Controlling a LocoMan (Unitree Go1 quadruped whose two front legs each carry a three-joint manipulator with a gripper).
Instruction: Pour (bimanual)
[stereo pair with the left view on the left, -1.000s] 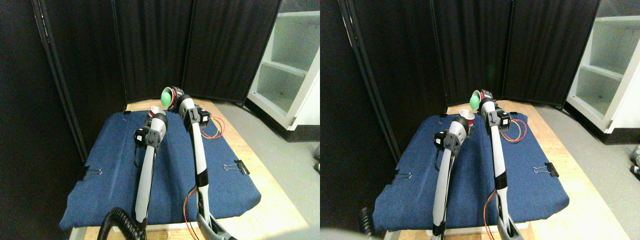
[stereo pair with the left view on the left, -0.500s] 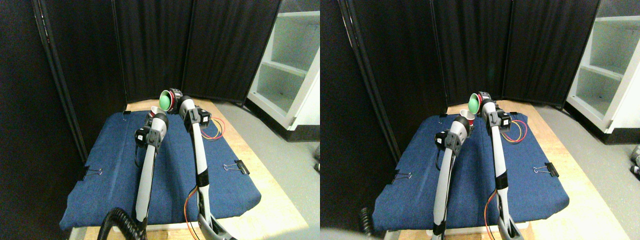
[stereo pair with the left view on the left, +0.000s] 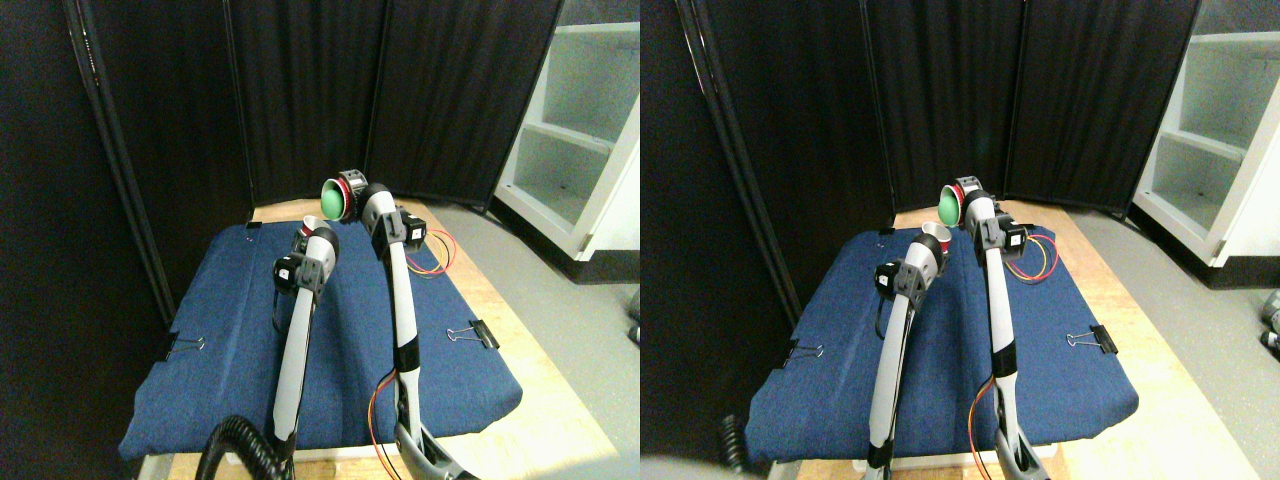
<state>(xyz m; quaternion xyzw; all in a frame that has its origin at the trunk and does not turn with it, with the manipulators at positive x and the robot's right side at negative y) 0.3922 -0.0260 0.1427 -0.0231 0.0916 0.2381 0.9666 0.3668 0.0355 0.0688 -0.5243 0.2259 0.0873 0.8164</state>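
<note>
Nearest to me, at 6 o'clock, my two pale manipulators rise from the bottom edge over the blue cloth (stereo pair with the left view on the left: 230, 330) that covers the wooden table (stereo pair with the left view on the left: 520, 400). A binder clip (stereo pair with the left view on the left: 470, 333) pins the cloth at 4 o'clock, another (stereo pair with the left view on the left: 185, 345) at 8 o'clock.

Further out, toward 12 o'clock, my left gripper (stereo pair with the left view on the left: 312, 228) stands low with a red cup (stereo pair with the left view on the left: 310, 222) at its end, white interior facing up, roughly upright. I judge this the receiving cup. My left jaws are hidden behind the wrist; I cannot tell how they stand, though the cup sits off the cloth at the gripper's tip.

Just beyond and above, at 1 o'clock from the red cup, my right gripper (stereo pair with the left view on the left: 345, 192) carries a second red cup (stereo pair with the left view on the left: 333, 197), tipped on its side with its mouth turned toward 9 o'clock, over the first cup's rim. The cups are near, not visibly touching. My right jaws are likewise hidden; I cannot tell their state.

Assessment: both cups are lifted and brought together, and the upper one is tilted well past level. The pour appears under way. Green contents show in the upper cup's mouth, not yet transferred. Remaining: finishing the pour, righting the upper cup and setting both down.

Farthest, black curtains (stereo pair with the left view on the left: 300, 90) close the rear; a white shelf unit (stereo pair with the left view on the left: 580, 130) stands at 2 o'clock.
</note>
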